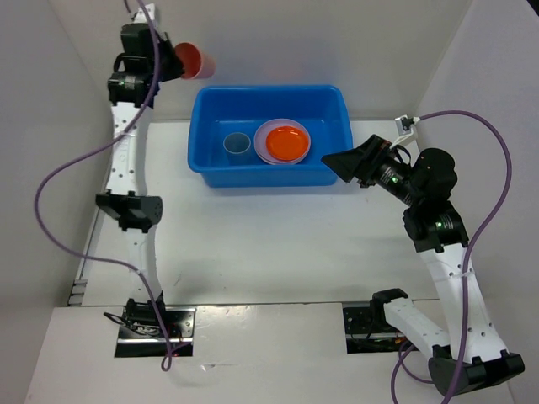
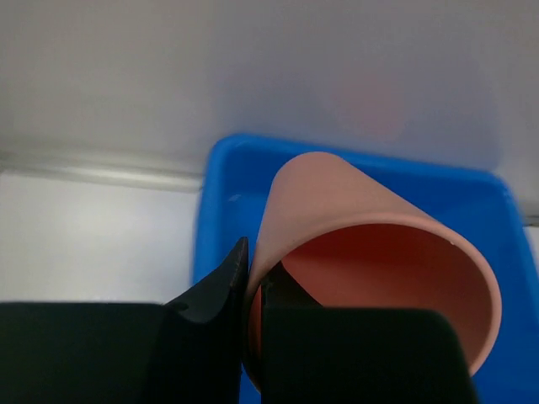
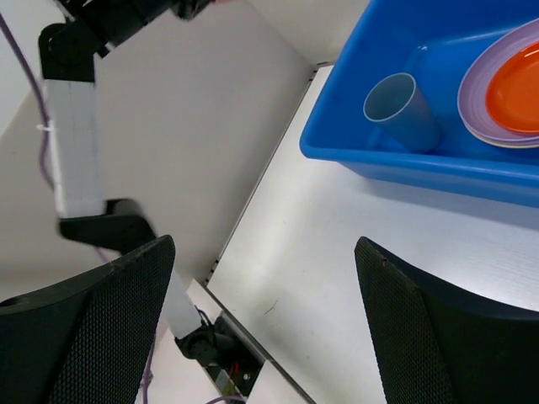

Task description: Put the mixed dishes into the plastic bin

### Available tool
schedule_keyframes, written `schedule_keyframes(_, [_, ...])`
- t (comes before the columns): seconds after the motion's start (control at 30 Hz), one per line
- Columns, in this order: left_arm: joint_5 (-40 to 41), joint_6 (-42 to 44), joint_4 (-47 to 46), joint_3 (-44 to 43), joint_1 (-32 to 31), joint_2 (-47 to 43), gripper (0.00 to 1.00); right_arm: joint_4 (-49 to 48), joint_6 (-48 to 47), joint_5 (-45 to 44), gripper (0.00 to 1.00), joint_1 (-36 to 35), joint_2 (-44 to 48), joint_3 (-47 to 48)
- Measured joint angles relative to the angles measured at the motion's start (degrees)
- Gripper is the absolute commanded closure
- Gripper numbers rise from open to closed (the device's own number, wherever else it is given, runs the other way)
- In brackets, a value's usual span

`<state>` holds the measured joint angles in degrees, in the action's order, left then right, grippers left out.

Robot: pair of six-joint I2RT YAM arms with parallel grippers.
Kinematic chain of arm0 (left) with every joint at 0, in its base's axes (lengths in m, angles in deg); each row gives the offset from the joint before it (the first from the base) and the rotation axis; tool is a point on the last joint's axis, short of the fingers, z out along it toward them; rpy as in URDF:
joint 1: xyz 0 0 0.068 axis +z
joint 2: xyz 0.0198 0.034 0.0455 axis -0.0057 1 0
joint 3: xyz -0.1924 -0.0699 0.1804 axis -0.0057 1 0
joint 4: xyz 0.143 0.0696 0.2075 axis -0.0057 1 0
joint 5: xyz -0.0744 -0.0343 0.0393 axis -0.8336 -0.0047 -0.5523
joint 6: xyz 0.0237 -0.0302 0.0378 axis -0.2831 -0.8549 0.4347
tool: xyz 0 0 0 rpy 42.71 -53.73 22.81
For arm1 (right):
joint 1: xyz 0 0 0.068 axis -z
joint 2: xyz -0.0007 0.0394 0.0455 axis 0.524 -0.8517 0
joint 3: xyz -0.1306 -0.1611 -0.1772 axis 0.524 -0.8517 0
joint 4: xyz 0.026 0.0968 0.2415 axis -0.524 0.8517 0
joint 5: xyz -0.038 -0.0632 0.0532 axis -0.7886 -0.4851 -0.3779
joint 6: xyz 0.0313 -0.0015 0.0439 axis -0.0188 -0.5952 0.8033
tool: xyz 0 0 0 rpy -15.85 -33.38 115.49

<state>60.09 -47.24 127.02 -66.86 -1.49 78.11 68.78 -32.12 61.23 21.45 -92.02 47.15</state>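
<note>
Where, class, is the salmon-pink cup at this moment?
In the top view the salmon-pink cup is at far left, pinched by the left gripper, just outside the far-left corner of the blue bin and not yet in it.

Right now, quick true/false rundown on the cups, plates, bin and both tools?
1. The left tool is shut on the salmon cup. True.
2. The salmon cup rests inside the blue bin. False: it is held in the air near the bin's far left corner.
3. The blue cup is in the bin. True.
4. The right tool grips the orange plate. False: it is open and empty; the orange plate lies on a lavender plate in the bin.
</note>
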Motion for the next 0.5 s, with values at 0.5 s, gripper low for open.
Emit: schedule_keyframes(0.5, [0.13, -3.15, 8.9, -24.3, -8.04, 33.4, 1.0, 1.2, -0.92, -2.19, 0.08, -0.48, 0.11, 0.0])
